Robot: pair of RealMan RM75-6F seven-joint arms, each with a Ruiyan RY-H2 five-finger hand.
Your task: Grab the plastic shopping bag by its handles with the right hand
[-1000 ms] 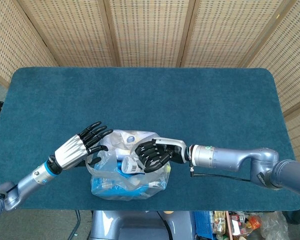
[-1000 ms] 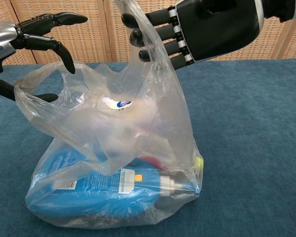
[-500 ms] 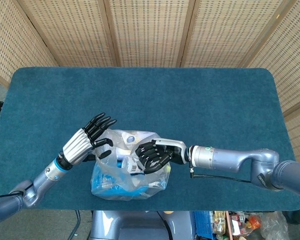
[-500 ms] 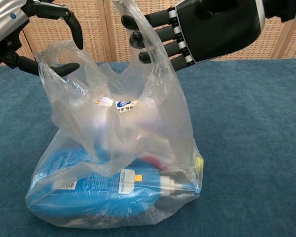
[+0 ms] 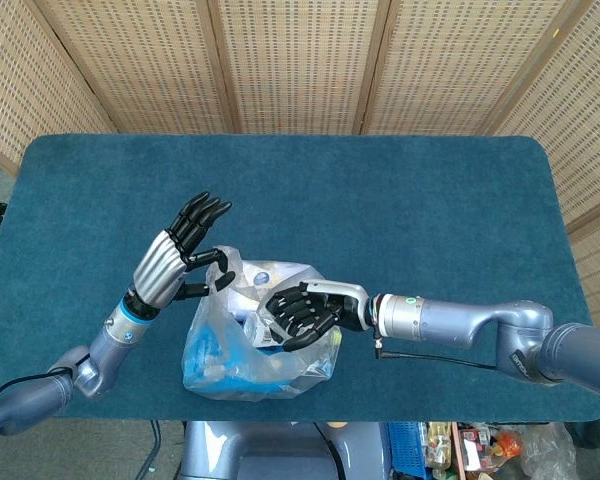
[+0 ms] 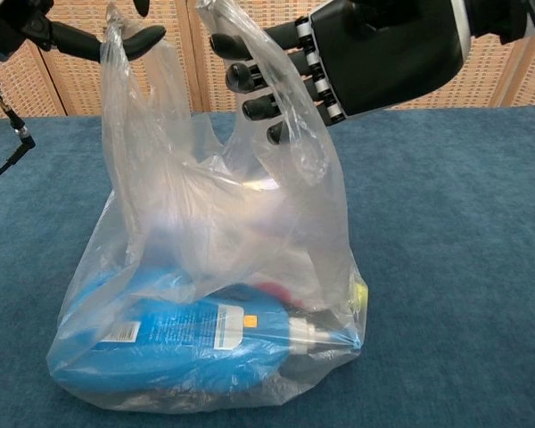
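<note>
The clear plastic shopping bag (image 5: 255, 345) (image 6: 205, 294) stands near the table's front edge with a blue bottle (image 6: 169, 330) lying inside. My left hand (image 5: 175, 258) (image 6: 36, 22) is raised at the bag's left. Its fingers point up, and the left handle (image 6: 116, 22) is caught at its thumb and pulled upward. My right hand (image 5: 300, 312) (image 6: 374, 53) hovers over the bag's mouth, fingers (image 6: 259, 80) half curled and apart. The right handle (image 6: 221, 16) is draped across them, and they do not close on it.
A blue cloth covers the table (image 5: 380, 200). Woven screen panels (image 5: 300, 60) stand behind it. Bare cloth lies to the right of the bag (image 6: 464, 267). Below the table's front edge are a bin and clutter (image 5: 460, 445).
My left hand has risen and swung inward, drawing the left handle from low at the side to upright beside the right handle. The right hand's fingers curled slightly.
</note>
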